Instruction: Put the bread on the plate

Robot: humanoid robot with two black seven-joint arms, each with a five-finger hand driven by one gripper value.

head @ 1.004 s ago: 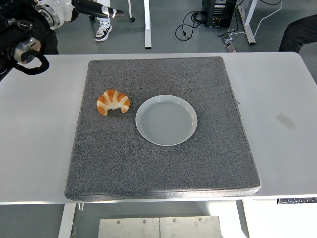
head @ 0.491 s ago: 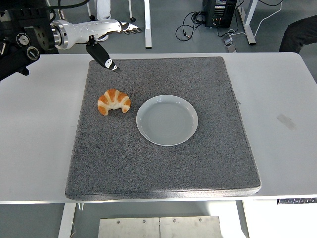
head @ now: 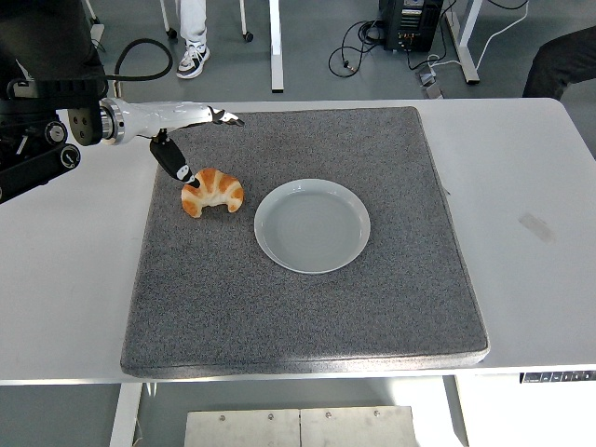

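A golden croissant (head: 216,192) lies on the grey mat (head: 307,298), left of a round grey plate (head: 312,225) at the mat's middle. My left hand (head: 191,140) reaches in from the left edge, just above and behind the croissant. Its fingers are spread and hold nothing. The thumb (head: 177,165) points down and its tip is at the croissant's left end; the other fingers (head: 223,117) stretch out over the mat's far left part. The plate holds nothing. My right arm is out of view.
The mat covers most of the white table (head: 531,223). Beyond the table's far edge are table legs (head: 277,47), cables on the floor (head: 372,47), a person's shoe (head: 193,60) and a dark figure at the top right corner (head: 563,60).
My left hand has come down and nearer, from the mat's far left corner to the croissant. The thumb tip now reaches the croissant's left end. Croissant and plate have not moved.
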